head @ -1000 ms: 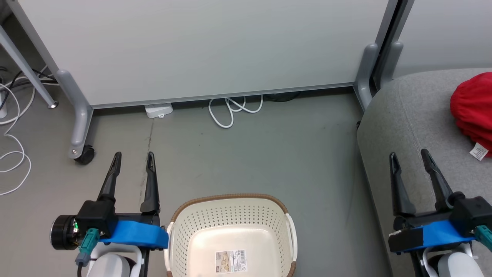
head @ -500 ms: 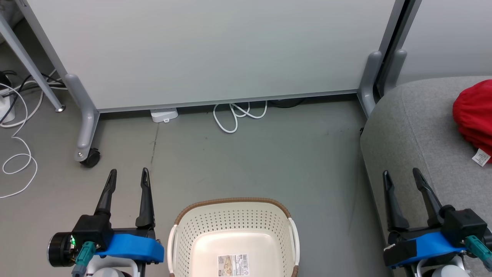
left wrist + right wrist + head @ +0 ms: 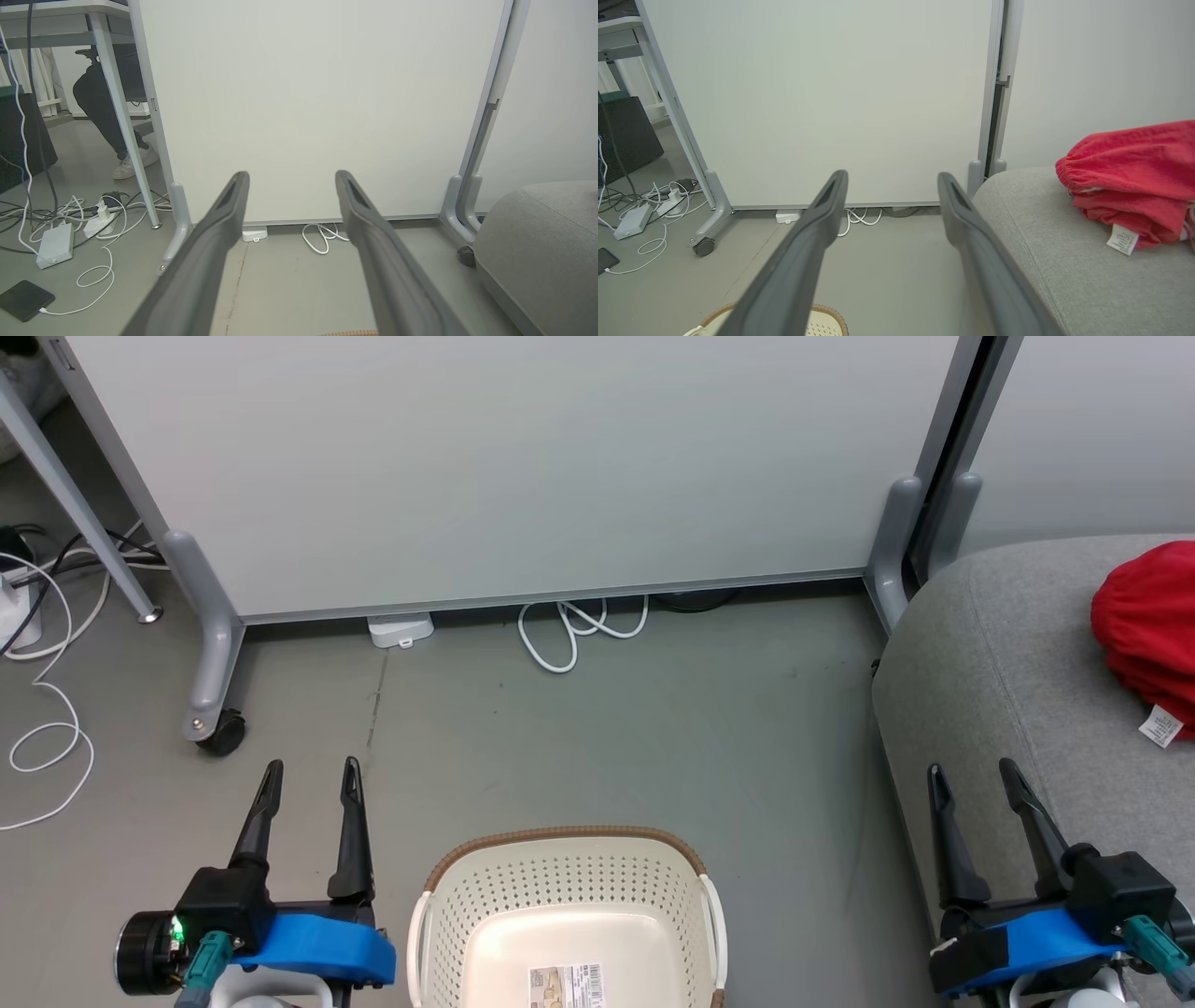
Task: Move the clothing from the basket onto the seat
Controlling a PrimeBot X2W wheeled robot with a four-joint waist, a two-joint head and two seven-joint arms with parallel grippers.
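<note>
Clothing (image 3: 1146,625) lies on the seat (image 3: 1004,653) at its right edge, basket (image 3: 560,870) looks empty, left hand (image 3: 312,767) and right hand (image 3: 971,770) gape empty: seemingly done.

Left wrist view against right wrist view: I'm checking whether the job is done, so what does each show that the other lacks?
Left wrist view's own: a person's leg and shoe behind a desk leg. Right wrist view's own: the red clothing, white label showing, lying on the seat. Shared: the white partition, the coiled white cable and a corner of the seat.
</note>
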